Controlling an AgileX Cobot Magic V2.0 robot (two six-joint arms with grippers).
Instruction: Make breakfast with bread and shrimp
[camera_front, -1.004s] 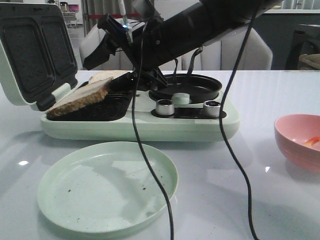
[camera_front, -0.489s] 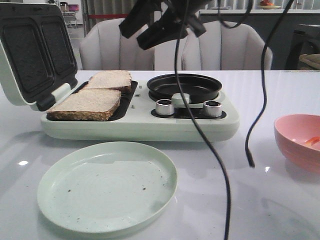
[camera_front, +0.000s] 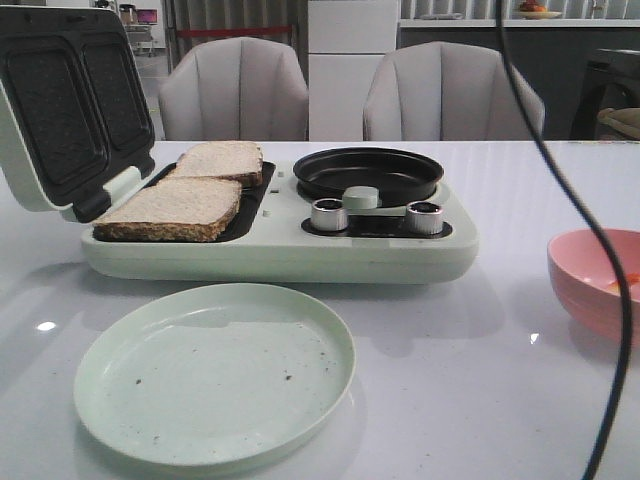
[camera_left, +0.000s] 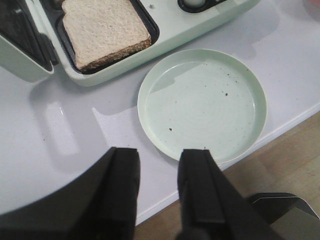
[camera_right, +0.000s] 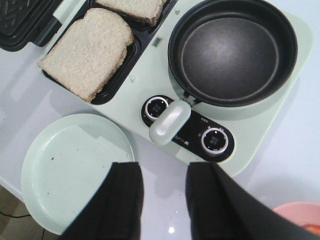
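Observation:
Two bread slices lie flat in the open sandwich maker's tray, the near one (camera_front: 175, 208) and the far one (camera_front: 222, 160); both also show in the right wrist view (camera_right: 87, 50). The shrimp is only a small orange speck (camera_front: 633, 279) in the pink bowl (camera_front: 585, 262), mostly behind a black cable. Neither gripper is in the front view. My left gripper (camera_left: 159, 155) is open and empty, high over the table's front edge beside the green plate (camera_left: 202, 102). My right gripper (camera_right: 164, 167) is open and empty, high over the table in front of the maker's knobs.
The pale green sandwich maker (camera_front: 280, 255) has its lid (camera_front: 60, 100) standing open at the left and a black round pan (camera_front: 368, 172) on its right half. A pale green plate (camera_front: 215, 370) sits in front of it. A black cable (camera_front: 560, 180) hangs at the right.
The black arm that was down at the near bread slice has risen out of the front view. The slice, tilted a second ago, now lies flat in the tray.

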